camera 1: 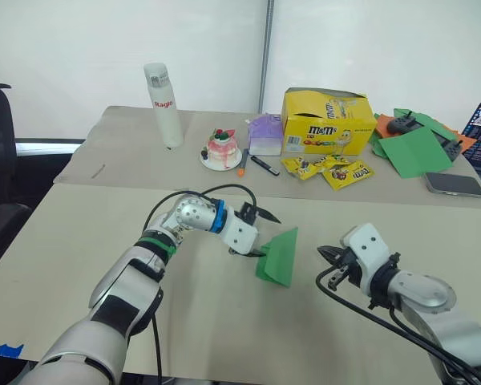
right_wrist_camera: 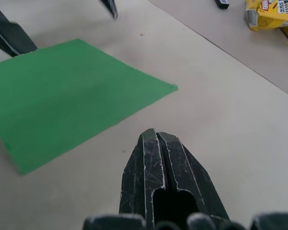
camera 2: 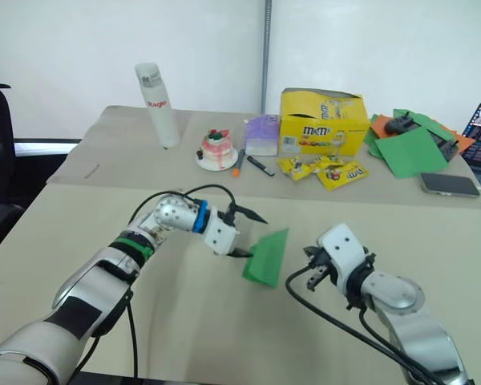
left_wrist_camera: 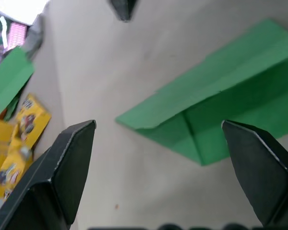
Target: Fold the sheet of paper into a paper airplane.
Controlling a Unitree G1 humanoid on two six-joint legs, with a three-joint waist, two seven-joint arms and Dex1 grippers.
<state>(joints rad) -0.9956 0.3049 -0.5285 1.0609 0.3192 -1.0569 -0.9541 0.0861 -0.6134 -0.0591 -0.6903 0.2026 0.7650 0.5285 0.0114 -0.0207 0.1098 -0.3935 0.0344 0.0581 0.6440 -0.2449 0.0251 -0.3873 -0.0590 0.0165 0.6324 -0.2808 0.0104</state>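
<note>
Sheet of paper (camera 1: pixel 277 255): we saw it folded into a green wedge on the tabletop (camera 1: pixel 80 241), between our two grippers
Left gripper (camera 1: pixel 258 233): released, fingers spread wide, one tip at the sheet's near edge, the other raised above it
Right gripper (camera 1: pixel 329 266): clenched with nothing in it, just beside the sheet, apart from it
Behind: a yellow candy box (camera 1: pixel 327 120), a white bottle (camera 1: pixel 163 104), larger green sheets (camera 1: pixel 413 151)
</note>
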